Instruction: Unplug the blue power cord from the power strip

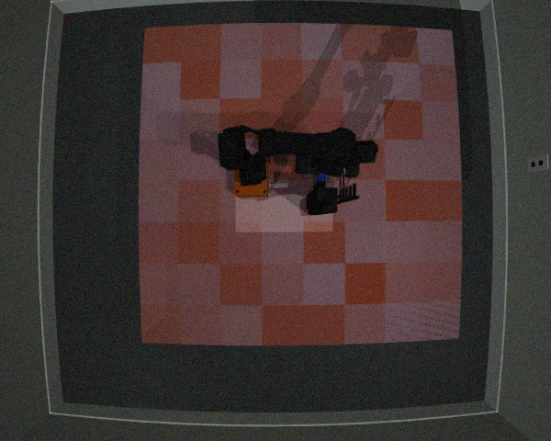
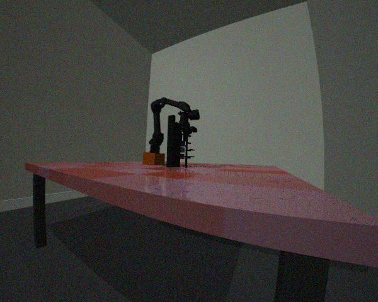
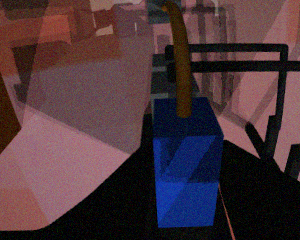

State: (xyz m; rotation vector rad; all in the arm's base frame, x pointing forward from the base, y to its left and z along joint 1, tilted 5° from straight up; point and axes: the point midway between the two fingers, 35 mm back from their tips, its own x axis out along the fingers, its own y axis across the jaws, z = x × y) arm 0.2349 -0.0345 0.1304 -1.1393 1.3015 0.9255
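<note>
The blue plug point(image 3: 186, 163) point(image 1: 320, 178) point(image 2: 182, 143) is a small blue block with a brownish cord point(image 3: 180, 60) running out of its far end. My gripper point(image 3: 185, 151) point(image 1: 321, 174) point(image 2: 183, 138) points down and is shut on the plug; its dark fingers flank the plug on both sides in the wrist view. The black power strip point(image 1: 321, 201) point(image 2: 173, 141) stands upright on the table right beside the plug. I cannot tell whether the plug's prongs still sit in the strip.
A thin black rack with pegs point(image 1: 349, 192) point(image 2: 188, 151) point(image 3: 277, 94) stands right next to the strip. The arm's orange base block point(image 1: 250, 190) point(image 2: 153, 158) sits to the left. The checkered pink and orange table point(image 1: 285, 285) point(image 2: 247, 191) stretches all around.
</note>
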